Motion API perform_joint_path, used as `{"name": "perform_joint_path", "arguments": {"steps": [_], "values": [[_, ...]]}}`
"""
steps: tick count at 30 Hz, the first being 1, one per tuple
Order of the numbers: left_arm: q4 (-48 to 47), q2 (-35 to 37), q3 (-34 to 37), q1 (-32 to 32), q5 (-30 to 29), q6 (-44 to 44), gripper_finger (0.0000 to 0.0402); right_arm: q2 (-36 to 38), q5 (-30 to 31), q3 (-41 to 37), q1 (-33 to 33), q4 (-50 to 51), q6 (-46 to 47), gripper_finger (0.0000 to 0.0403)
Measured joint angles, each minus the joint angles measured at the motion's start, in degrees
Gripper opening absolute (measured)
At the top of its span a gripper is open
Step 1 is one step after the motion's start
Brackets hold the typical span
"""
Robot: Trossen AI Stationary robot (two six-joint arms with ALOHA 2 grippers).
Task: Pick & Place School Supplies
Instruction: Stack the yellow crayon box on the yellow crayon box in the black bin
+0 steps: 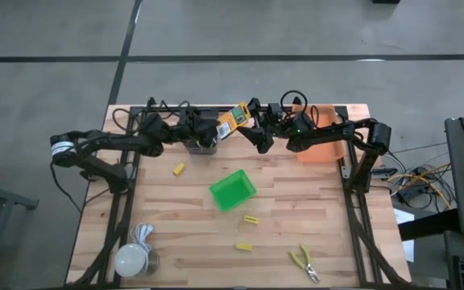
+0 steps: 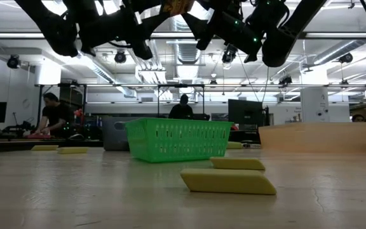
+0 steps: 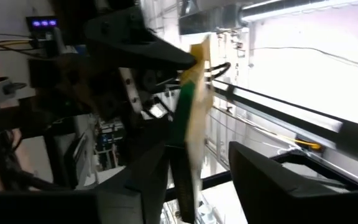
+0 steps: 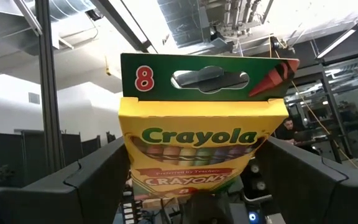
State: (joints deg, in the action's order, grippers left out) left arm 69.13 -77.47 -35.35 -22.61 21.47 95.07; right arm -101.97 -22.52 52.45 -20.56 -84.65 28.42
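Observation:
A yellow-and-green crayon box (image 1: pixel 234 121) hangs in the air over the table's far middle, between my two grippers. My right gripper (image 1: pixel 254 129) comes from the right and has the box (image 4: pixel 197 137) between its fingers. My left gripper (image 1: pixel 216 129) comes from the left and is partly open and closing. In the left wrist view the box (image 3: pixel 190 124) shows edge-on, one end reaching in between the left fingers (image 3: pixel 148 180). Yellow blocks (image 1: pixel 179 169) (image 1: pixel 250 219) (image 1: pixel 243 246) and yellow-handled pliers (image 1: pixel 304 262) lie flat on the table. My right gripper pinches the box between its two fingers, by the narrow side edges (image 4: pixel 124 171). The fingers slant upward from the table's right side. The box is lifted clear, its tab end pointing toward the gripper. My left gripper stands around the box's end; whether a finger touches it, I cannot tell.
A green basket (image 1: pixel 233 191) stands at mid-table. A grey bin (image 1: pixel 201 143) sits under the left gripper and an orange bin (image 1: pixel 321 141) under the right arm. A white round object (image 1: pixel 131 259) lies at the near left corner.

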Motion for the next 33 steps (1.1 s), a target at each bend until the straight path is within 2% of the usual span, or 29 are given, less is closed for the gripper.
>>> {"name": "perform_joint_path", "arguments": {"steps": [10,16,33], "values": [[-2.5,0.0,0.0,0.0,-0.3,-0.1,0.0091,0.0,0.0,0.0,0.2,0.0,0.0,0.0327],[-2.2,0.0,0.0,0.0,-0.8,-0.4,0.006,0.0,0.0,0.0,0.2,-0.1,0.0,0.0327],[-2.4,0.1,0.0,0.0,-1.4,-0.6,0.005,0.0,0.1,-0.1,0.2,0.2,0.1,0.0327]]}}
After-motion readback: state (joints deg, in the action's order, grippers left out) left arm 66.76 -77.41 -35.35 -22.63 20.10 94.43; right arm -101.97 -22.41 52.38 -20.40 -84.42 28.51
